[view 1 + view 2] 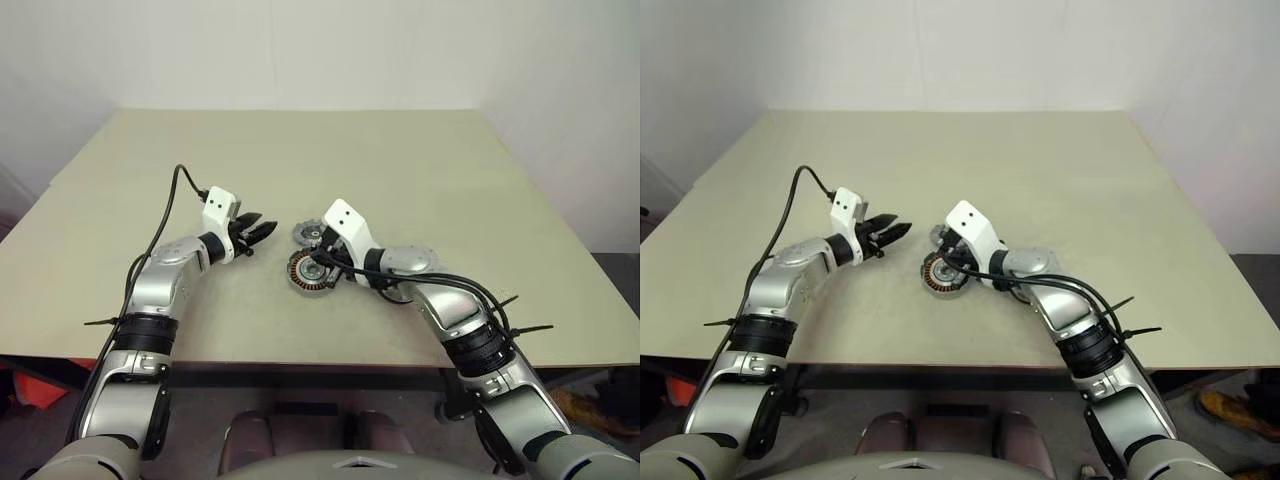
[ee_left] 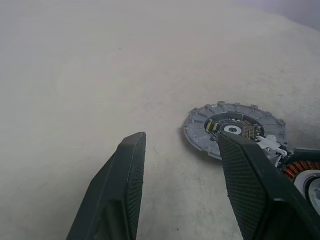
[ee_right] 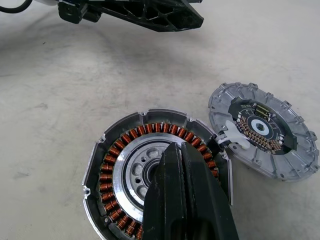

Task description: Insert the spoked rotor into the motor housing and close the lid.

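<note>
The right pincer (image 3: 182, 200) is nearest, with its two black fingers pressed tight together and nothing held between them. It hangs right over the motor housing (image 3: 120, 170), which lies flat on the pale table (image 1: 420, 170) with its open side up, showing the ring of copper windings around a silver centre. Whether the fingertips touch the housing cannot be told.

Just past the housing, touching or nearly touching its rim, lies a second round part (image 3: 295, 155): a grey metal disc with a notched rim and a dark circuit board around a silver centre, with a small white connector at the edge that faces the housing. This looks like the lid, lying with its inner face up.

To the robot's left of these two parts, the left pincer (image 1: 262, 230) hovers over bare table with its fingers (image 2: 120, 190) about half apart and nothing between them. Its tips point toward the lid, a little short of it.
</note>
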